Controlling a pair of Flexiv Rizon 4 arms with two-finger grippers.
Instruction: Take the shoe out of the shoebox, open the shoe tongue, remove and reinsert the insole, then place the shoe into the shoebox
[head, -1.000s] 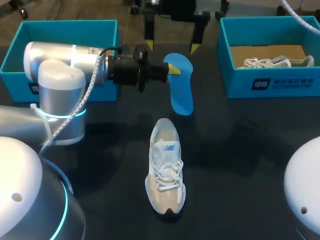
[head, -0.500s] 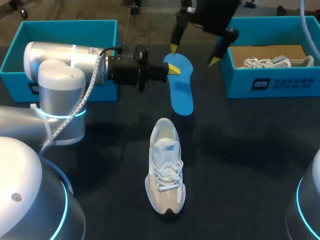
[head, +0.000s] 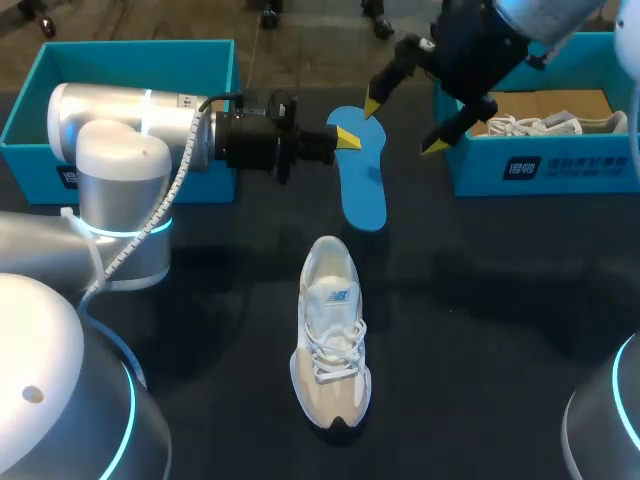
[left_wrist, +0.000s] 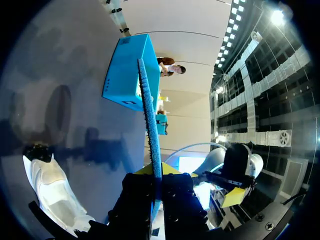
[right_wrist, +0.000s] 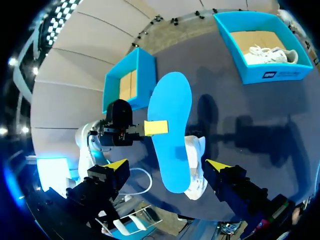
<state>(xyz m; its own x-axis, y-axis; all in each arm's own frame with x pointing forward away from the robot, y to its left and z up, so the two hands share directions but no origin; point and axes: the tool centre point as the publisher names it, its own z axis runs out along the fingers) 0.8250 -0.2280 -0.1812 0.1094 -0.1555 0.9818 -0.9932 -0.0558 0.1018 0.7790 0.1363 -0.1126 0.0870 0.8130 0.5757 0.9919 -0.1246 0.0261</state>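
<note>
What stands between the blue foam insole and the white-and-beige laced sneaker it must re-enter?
Nothing visible does. The blue foam insole, held by the left gripper, hangs beyond the white-and-beige laced sneaker, only bare dark table between them.

The shoe (head: 330, 340) is white and beige, with white laces and a black toe tip. Beyond the shoe, the insole (head: 363, 190) is plain bright blue, both shoeboxes (head: 545, 165) turquoise. The table (head: 480, 330) under the shoe is black.
</note>
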